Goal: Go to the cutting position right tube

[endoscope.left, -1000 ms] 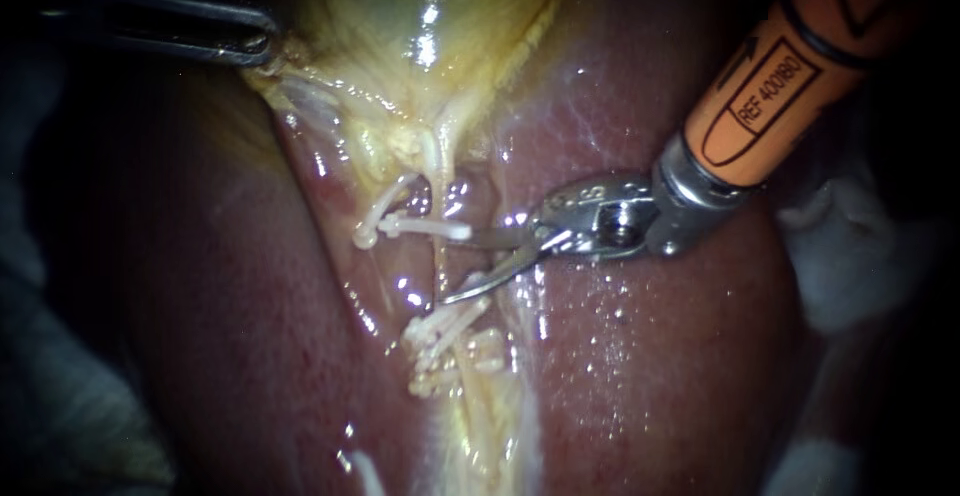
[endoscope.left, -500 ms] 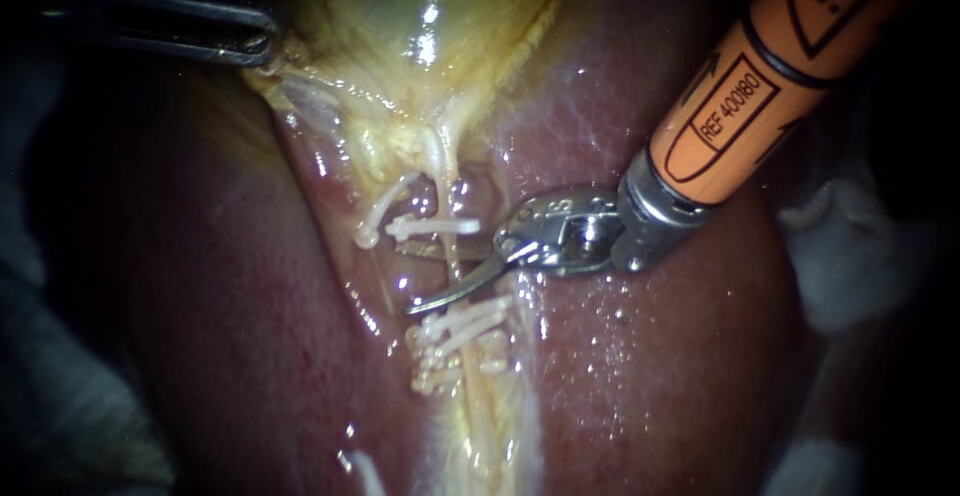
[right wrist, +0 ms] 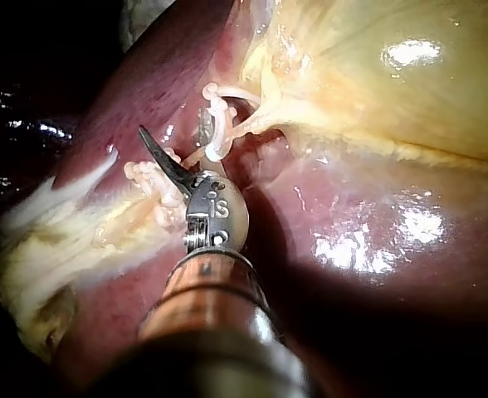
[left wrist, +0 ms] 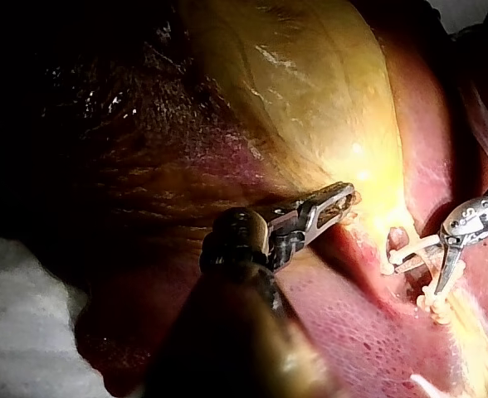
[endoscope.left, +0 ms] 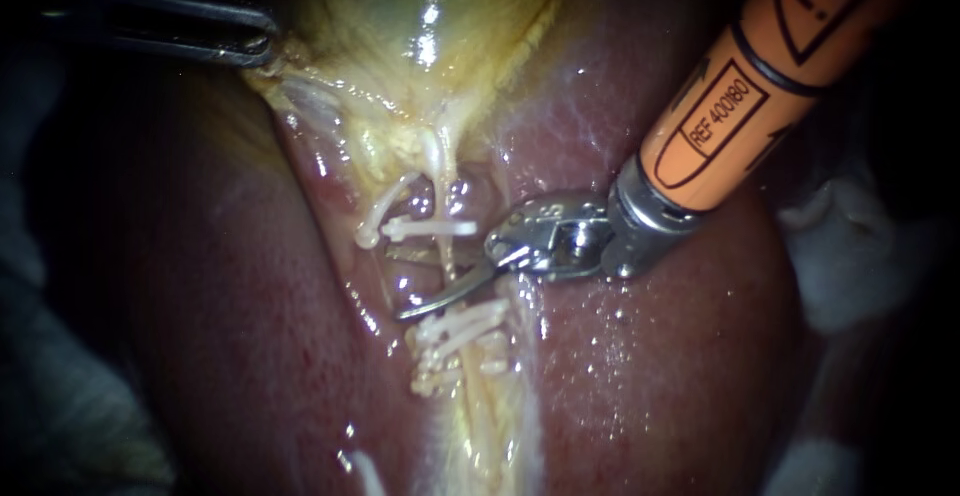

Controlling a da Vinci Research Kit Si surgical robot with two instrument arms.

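The hand of our right instrument [endoscope.left: 395, 281] is spread, and a clear gap shows between its two thin blades. The right tube [endoscope.left: 438, 171] runs down from the gallbladder [endoscope.left: 400, 16] and passes through that gap. The upper blade crosses it just below the upper clip [endoscope.left: 430, 226], and the lower blade crosses it just above the lower cluster of clips [endoscope.left: 455, 341]. We cannot tell whether either blade touches the tube.

Against the picture of a second ago, this hand has advanced across the tube. Then only the blade tips reached it; now the tips lie beyond it on the far side and the tube sits deeper in the opening. The tube and lower clips have shifted slightly to the right against the liver [endoscope.left: 650, 356].

The hand of our left instrument [endoscope.left: 262, 48] is pressed together on the gallbladder's edge, well apart from the tube, and is unchanged.

The endoscope shows both blades and the tube between them. The right wrist view shows only one dark blade plainly, beside the clips. The left wrist view alone shows the left hand's pinch on the yellow tissue close up.
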